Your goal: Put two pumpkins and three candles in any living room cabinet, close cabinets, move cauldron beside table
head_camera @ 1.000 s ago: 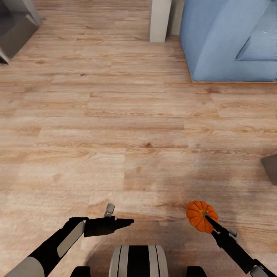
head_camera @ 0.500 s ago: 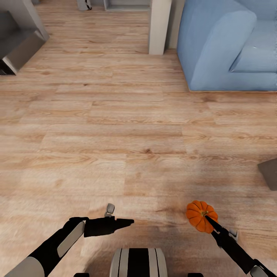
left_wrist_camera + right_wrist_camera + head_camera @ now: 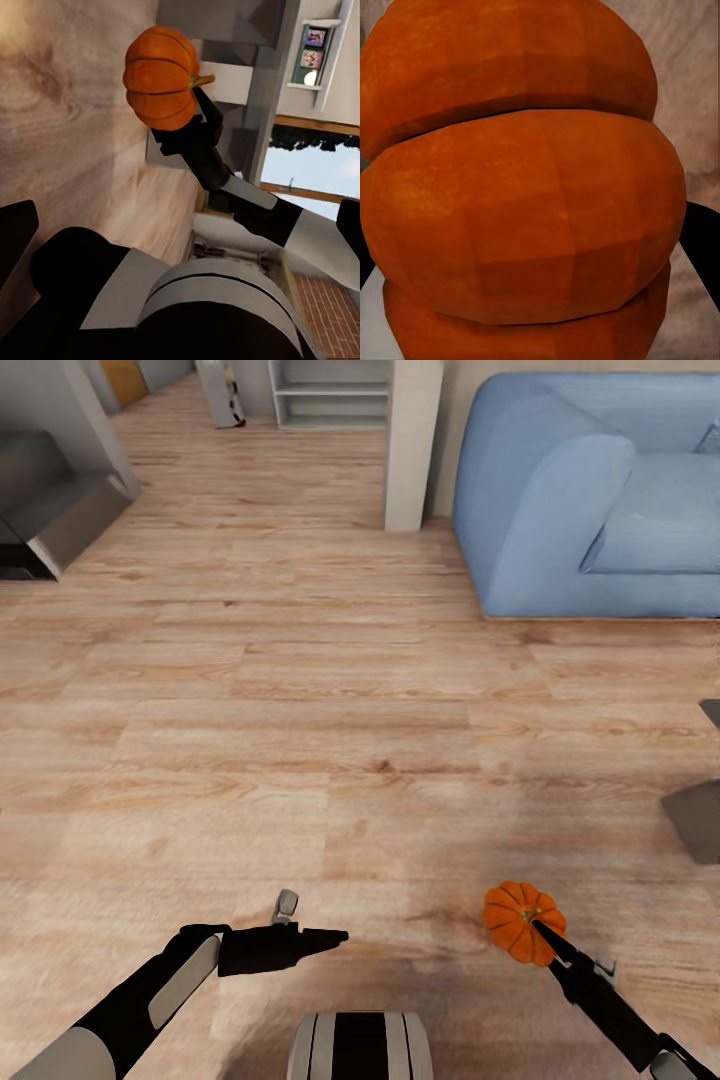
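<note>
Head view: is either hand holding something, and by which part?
The right hand holds a ribbed bright orange pumpkin, gripping its body beside the stem. The left hand is open and holds nothing.

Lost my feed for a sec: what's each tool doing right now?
Left tool: open, holding nothing.
Right tool: shut on the pumpkin, carried above the wooden floor.
</note>
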